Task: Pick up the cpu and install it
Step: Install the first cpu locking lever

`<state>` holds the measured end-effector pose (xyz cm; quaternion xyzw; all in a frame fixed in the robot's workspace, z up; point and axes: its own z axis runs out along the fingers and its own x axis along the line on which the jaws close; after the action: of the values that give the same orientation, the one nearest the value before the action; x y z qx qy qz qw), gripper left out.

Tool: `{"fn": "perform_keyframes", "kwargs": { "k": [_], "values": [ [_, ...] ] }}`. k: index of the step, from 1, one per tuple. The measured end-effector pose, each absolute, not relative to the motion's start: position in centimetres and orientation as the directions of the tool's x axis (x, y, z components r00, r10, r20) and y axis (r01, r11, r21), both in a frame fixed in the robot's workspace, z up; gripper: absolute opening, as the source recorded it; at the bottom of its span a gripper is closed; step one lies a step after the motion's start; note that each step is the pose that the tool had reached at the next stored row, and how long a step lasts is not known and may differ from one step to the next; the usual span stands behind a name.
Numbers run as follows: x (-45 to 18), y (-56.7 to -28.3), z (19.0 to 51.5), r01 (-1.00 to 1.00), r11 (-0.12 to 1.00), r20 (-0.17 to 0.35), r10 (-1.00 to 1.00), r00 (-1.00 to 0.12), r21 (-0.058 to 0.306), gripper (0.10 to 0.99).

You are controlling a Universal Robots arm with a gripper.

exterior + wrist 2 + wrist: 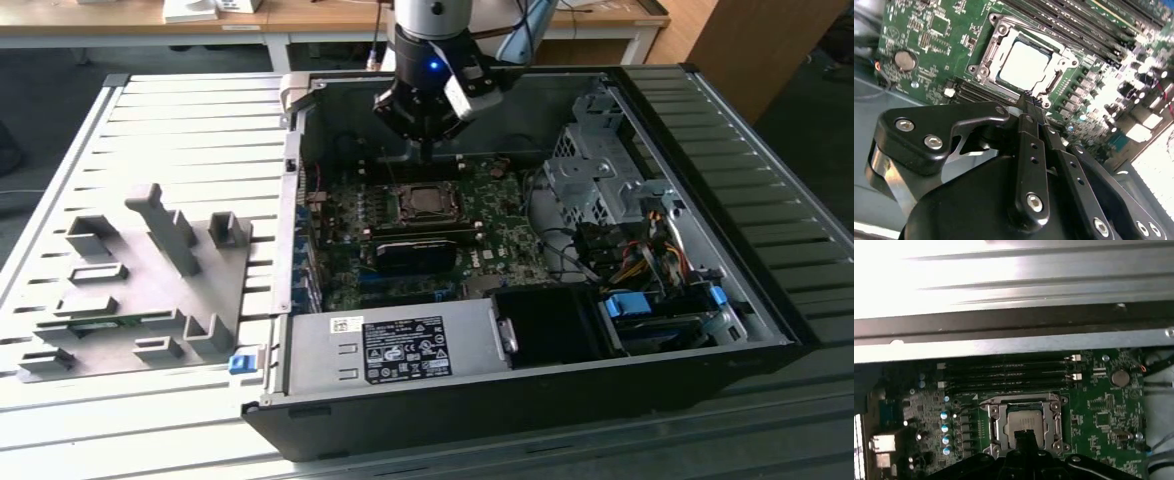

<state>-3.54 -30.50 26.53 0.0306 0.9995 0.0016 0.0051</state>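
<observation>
cpu [1023, 64] seated in socket frame [999, 31]; gripper [1031, 102] closed, empty, just beside it.

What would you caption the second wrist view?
Gripper poised above the cpu seated in its motherboard socket frame.

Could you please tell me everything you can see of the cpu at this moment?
The cpu is a flat square chip with a pale, shiny silver-grey metal top. It lies level inside the silver-grey socket frame on the green motherboard, in both wrist views; the exterior view shows it mid-board in the open computer case. The gripper hangs above its edge, fingers closed together, apparently not touching it.
</observation>
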Motion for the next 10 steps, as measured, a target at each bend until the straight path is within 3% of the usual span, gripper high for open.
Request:
{"fn": "perform_keyframes", "kwargs": {
  "k": [10],
  "values": [
    [-3.54, -30.50, 26.45, -0.008, 1.000, -0.010, -0.008, -1.000, 0.004, 0.106]
  ]
}}
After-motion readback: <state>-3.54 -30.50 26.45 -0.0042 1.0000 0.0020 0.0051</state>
